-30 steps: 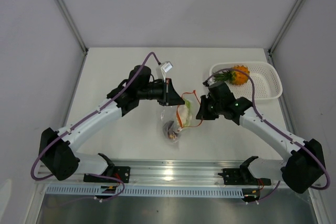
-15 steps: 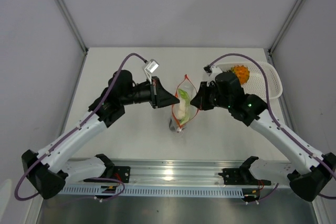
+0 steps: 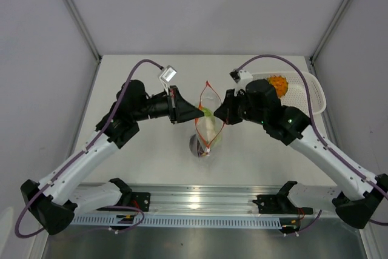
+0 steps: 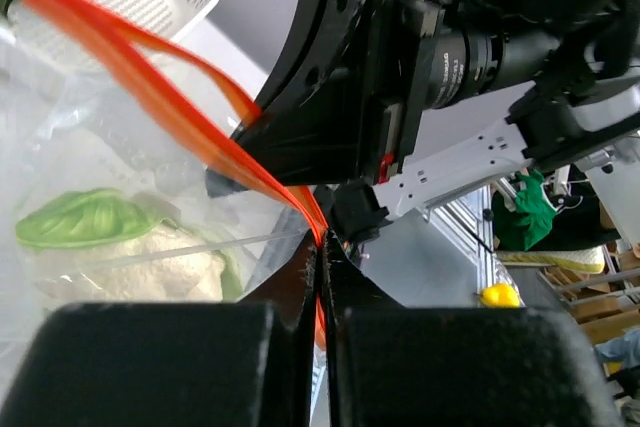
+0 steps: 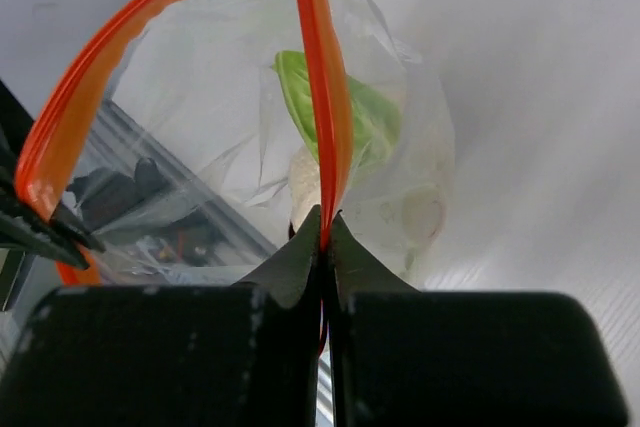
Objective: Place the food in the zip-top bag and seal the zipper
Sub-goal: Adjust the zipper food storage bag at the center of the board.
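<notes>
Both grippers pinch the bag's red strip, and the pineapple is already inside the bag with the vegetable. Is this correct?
Not quite. The top view shows the pineapple in the white basket, not inside the bag. The rest is right.

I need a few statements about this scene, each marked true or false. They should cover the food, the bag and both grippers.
1. The pineapple is already in the bag. False: it lies in the white basket.
2. The left gripper and the right gripper are both shut on the bag's red strip. True.
3. The mouth of the bag is sealed. False: its two red edges stand apart.
4. A white and green vegetable is inside the bag. True.
5. The dark fruit lies in the basket. False: it sits low in the bag.
</notes>
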